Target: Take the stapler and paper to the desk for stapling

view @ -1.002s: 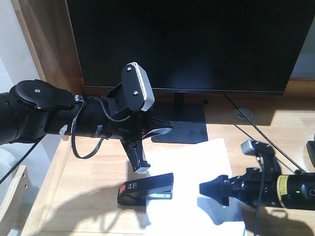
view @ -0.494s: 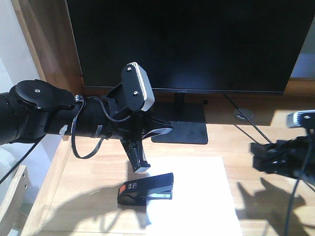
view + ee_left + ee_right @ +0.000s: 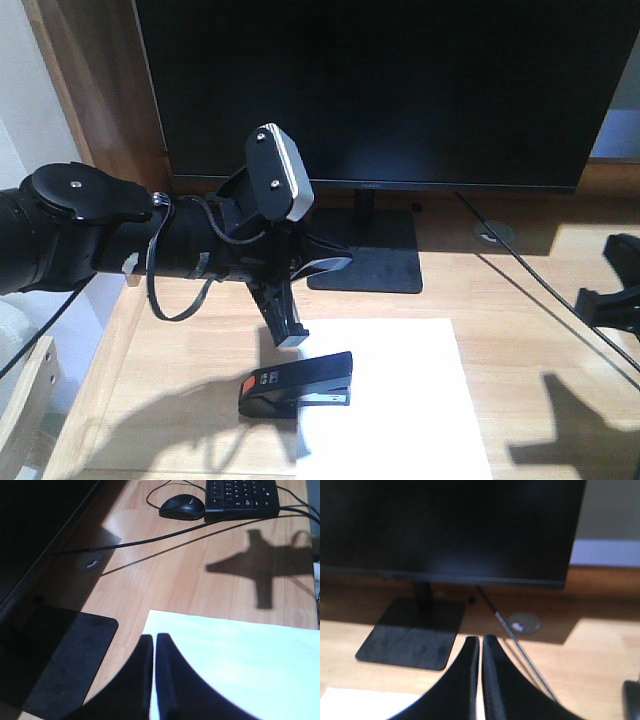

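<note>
with both things already lying on the table [image 3: 530, 330], the fetching looks done and the stapling itself is what remains, as i judge it. the paper [image 3: 390, 400] lies flat in front of the monitor [image 3: 380, 90], and the stapler [image 3: 297, 385] sits on its left edge, orange-red patch up, apart from either arm. the left tool [image 3: 154, 680] hangs just above the sheet's far corner, its two fingers pressed almost together with only a sliver between them and nothing held. the right tool [image 3: 481, 680] is likewise closed to a thin slit, empty, aimed at the monitor stand [image 3: 412, 630]; in the front view it sits at the far right, well apart from the sheet. next call: slide the paper's edge into the stapler's mouth and press the top arm down, which needs one tool steadying. writing? the patch carries small marks, too small to read; faint lettering on the monitor bezel is unreadable too.
</note>
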Controlling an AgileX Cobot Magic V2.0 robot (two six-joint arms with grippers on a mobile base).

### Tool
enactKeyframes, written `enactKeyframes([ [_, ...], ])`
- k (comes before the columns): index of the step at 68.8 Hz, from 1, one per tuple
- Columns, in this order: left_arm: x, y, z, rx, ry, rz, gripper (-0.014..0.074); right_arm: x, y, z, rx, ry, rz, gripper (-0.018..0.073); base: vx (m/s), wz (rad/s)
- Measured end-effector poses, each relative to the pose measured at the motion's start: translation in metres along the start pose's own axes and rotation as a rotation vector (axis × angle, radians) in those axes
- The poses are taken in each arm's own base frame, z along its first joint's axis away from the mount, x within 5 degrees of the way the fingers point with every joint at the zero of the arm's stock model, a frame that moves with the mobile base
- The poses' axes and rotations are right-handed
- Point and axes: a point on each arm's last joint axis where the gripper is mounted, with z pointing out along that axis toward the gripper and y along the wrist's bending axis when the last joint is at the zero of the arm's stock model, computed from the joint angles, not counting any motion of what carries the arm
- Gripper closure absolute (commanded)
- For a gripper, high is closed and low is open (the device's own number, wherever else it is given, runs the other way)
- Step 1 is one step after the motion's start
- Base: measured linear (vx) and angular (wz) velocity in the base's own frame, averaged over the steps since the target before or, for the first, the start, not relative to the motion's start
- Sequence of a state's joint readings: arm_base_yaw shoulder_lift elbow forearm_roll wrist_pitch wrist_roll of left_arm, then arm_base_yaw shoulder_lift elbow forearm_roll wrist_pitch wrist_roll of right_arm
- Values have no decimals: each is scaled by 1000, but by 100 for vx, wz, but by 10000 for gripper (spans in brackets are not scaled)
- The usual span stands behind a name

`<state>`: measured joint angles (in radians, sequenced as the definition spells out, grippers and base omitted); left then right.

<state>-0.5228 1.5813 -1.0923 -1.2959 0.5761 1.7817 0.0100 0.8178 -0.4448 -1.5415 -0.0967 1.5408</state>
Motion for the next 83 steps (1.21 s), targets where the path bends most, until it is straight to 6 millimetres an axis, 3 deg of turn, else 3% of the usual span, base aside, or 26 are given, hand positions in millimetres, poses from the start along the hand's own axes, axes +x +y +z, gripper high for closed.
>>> enactKeyframes([
  [16, -2, 17, -12, -233, -2, -224, 603, -13, -2, -27, 50, -129, -6, 566, 0, 0],
  [25, -4, 25, -35, -448, -34, -318, 603, -20, -3, -44, 77, -206, -8, 566, 0, 0],
  [33, 2, 20, -61, -597, -48, -353, 603, -22, -2, -58, 83, -268, -8, 566, 0, 0],
  [56, 32, -29, -139, -814, -107, -365, 603, 8, 0, -83, 81, -338, -11, 566, 0, 0],
  [71, 49, -65, -172, -815, -186, -350, 603, 30, 2, -85, 63, -330, -14, 566, 0, 0],
  [83, 66, -89, -189, -815, -240, -338, 603, 36, 2, -83, 61, -316, -13, 566, 0, 0],
])
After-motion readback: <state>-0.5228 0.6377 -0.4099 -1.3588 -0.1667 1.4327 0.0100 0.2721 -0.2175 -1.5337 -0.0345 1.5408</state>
